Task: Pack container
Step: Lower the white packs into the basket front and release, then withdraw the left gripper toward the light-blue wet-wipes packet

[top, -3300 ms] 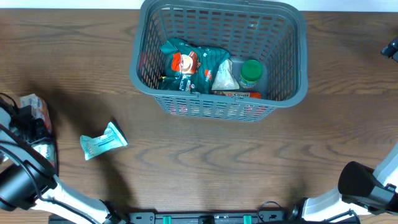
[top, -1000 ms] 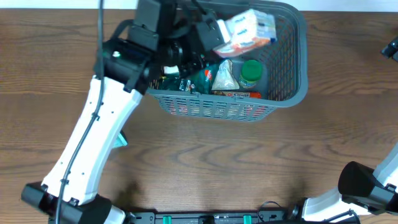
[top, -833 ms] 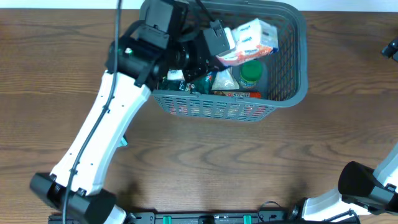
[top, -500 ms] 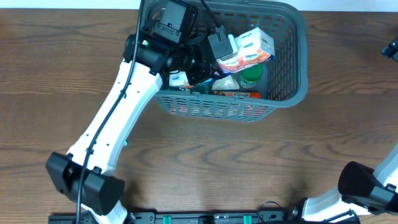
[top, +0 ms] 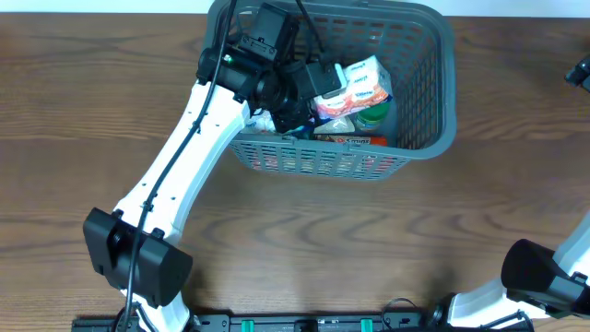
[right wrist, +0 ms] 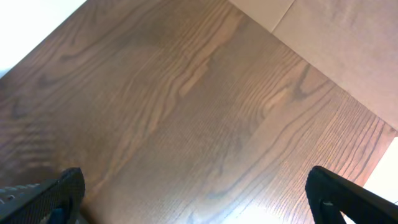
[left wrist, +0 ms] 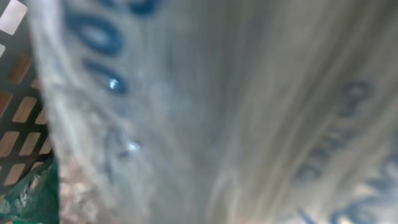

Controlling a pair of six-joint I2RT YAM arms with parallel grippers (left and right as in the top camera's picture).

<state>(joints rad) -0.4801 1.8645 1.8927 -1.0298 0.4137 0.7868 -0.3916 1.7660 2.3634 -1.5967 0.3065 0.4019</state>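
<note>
The container (top: 446,65), a large dark grey lattice basket, stands at the table's far middle. My left gripper (top: 324,79) reaches into it from the left and is shut on a white packet with blue and orange print (top: 359,81). The packet hangs near the basket's top, above a green-lidded jar (top: 374,114) and a clear bag (top: 336,122). In the left wrist view the blurred packet (left wrist: 236,106) fills nearly everything and hides the fingers; only basket lattice (left wrist: 17,124) and a bit of the green bag show at the left. My right gripper (right wrist: 199,208) is open over bare wood, with nothing between its fingers.
A dark green bag (left wrist: 25,196) lies in the basket under the left arm. An orange-red pack (top: 358,141) rests against the basket's near wall. The right arm's base (top: 544,277) sits at the near right corner. A pale floor strip (right wrist: 348,37) shows past the table's edge.
The left arm has lifted the packet off the table and carried it right, over the basket. The right arm has not moved.
</note>
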